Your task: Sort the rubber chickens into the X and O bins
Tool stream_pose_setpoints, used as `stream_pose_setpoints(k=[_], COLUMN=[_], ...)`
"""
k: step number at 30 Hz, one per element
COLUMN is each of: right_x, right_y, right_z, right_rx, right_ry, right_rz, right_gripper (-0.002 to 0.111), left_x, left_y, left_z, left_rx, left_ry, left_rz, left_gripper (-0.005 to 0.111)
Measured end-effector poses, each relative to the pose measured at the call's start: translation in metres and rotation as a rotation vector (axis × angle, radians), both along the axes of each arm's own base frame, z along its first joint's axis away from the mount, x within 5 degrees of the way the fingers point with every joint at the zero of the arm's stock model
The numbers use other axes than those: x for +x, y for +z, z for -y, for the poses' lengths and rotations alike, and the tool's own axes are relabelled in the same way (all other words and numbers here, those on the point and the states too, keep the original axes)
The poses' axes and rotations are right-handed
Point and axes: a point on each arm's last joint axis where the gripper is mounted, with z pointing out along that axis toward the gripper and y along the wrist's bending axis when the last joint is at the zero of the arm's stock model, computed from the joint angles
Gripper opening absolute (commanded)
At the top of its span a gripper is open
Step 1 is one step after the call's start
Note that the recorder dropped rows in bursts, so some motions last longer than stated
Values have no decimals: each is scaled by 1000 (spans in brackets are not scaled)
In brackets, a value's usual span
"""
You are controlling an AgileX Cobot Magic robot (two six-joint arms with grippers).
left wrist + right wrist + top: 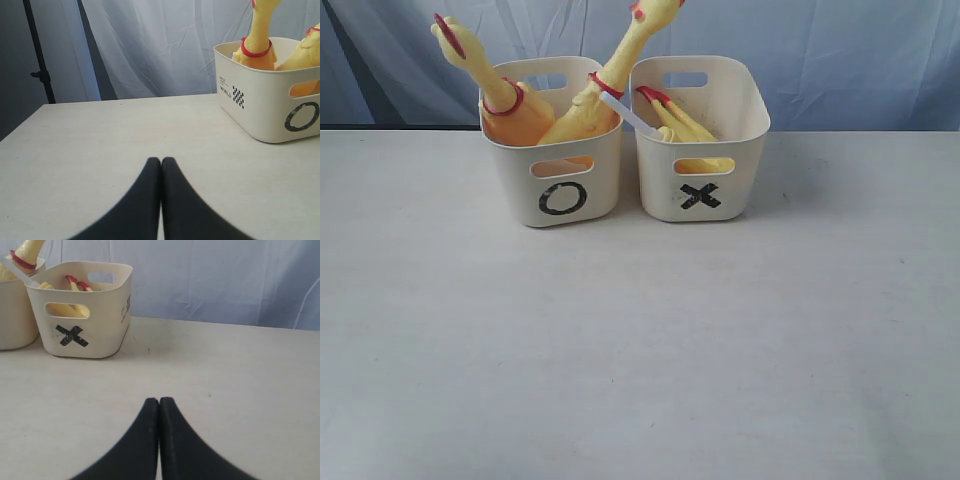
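Note:
Two cream bins stand side by side at the back of the table. The O bin (pixel 555 190) holds two yellow rubber chickens, one (pixel 485 75) leaning left and one (pixel 620 65) leaning right, necks sticking up past the rim. The X bin (pixel 705 190) holds a third rubber chicken (pixel 685 128) lying low, its red feet near the rim. A white strip (pixel 625 112) rests across the two rims. My left gripper (pixel 161 161) is shut and empty above bare table, left of the O bin (pixel 270 107). Equally shut and empty, my right gripper (pixel 159 401) hangs right of the X bin (pixel 82 315). Neither gripper shows in the exterior view.
The pale table (pixel 640 350) stretches wide in front of the bins. A light blue curtain (pixel 840 60) hangs behind. A black stand pole (pixel 37 55) rises beyond the table's left side.

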Motion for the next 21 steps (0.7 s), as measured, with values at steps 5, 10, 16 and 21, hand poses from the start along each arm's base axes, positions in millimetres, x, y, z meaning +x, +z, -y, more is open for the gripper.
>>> stream_pose_setpoints(k=[5, 10, 16, 21], right_x=[0, 0, 0, 0], right_y=[0, 0, -1, -1], right_z=[0, 0, 0, 0], right_rx=[19, 23, 23, 24], right_ry=[-4, -4, -4, -4], right_rz=[-2, -6, -9, -9], right_gripper=[0, 0, 0, 0], left_x=[0, 0, 0, 0], left_y=[0, -1, -1, -1], left_z=[0, 0, 0, 0], left_rx=[0, 2, 2, 2], left_ry=[0, 1, 2, 2], left_rz=[0, -8, -14, -14], left_gripper=[0, 0, 0, 0])
